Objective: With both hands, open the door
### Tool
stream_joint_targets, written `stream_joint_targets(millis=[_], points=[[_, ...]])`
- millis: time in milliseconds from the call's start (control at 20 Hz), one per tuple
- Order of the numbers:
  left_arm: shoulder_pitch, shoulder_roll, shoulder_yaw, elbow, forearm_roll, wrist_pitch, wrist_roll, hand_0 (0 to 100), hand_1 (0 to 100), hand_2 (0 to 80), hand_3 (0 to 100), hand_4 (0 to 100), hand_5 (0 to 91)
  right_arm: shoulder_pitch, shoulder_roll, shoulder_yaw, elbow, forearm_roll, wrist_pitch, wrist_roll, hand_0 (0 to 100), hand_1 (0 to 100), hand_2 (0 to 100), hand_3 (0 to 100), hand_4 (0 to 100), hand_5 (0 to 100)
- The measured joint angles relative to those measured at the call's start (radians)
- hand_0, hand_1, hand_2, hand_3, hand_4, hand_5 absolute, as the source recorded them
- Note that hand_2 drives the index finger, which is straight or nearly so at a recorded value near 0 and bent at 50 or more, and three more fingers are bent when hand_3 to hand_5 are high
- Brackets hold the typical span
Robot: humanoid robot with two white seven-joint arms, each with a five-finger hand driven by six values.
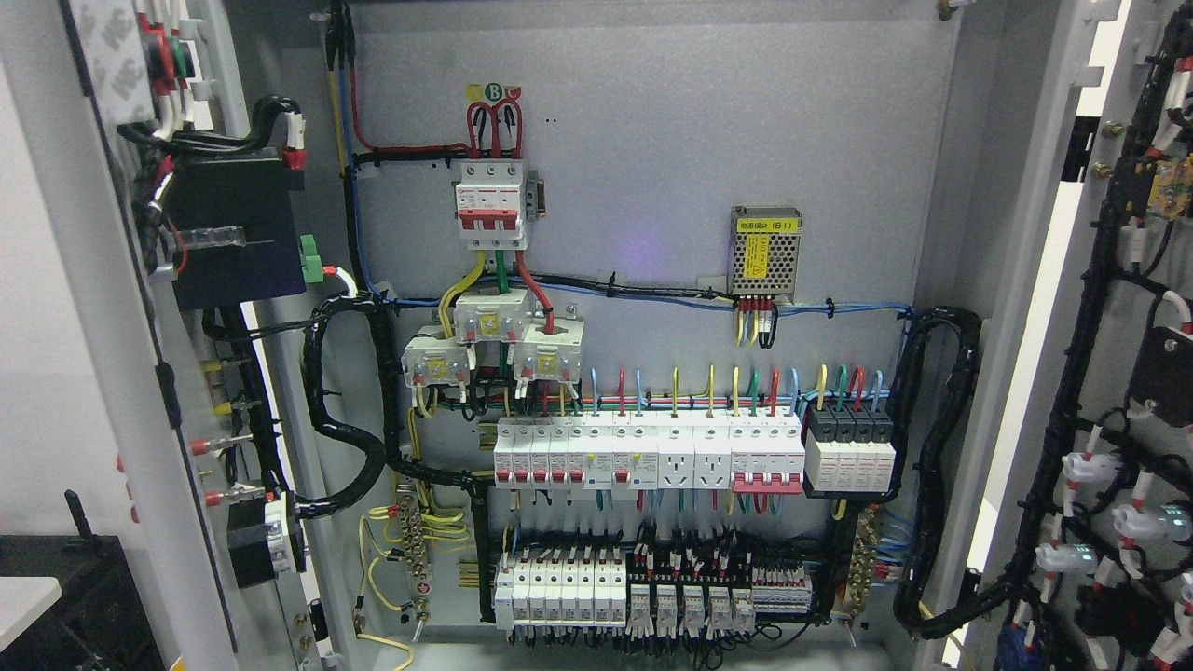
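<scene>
Both cabinet doors (102, 373) open — breakers (643, 452) exposed

The grey back panel (652, 140) of the cabinet looks like matt painted metal. The white breakers in a row (643, 452) look like smooth plastic. The small perforated power supply box (766, 256) looks like bare metal. The black corrugated cable sleeve (349, 438) is slightly glossy plastic.

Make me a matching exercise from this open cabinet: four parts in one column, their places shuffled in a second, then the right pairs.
Parts:
1. red-and-white breaker
2. power supply with yellow label
3. left door
4. right door

Places:
A. swung open at the picture's right edge
B. back panel, upper middle
C. swung open at the picture's left edge
D. back panel, right of centre

Pairs: 1-B, 2-D, 3-C, 4-A
</scene>
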Motion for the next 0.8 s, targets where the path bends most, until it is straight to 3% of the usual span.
stream_joint_targets(millis=[801], points=[[0.000,0.000,0.000,0.000,0.000,0.000,0.000,0,0,0.0,0,0,0.0,-0.010,0.041,0.045,-0.001,0.050,0.014,-0.003,38,0,0,0,0,0]])
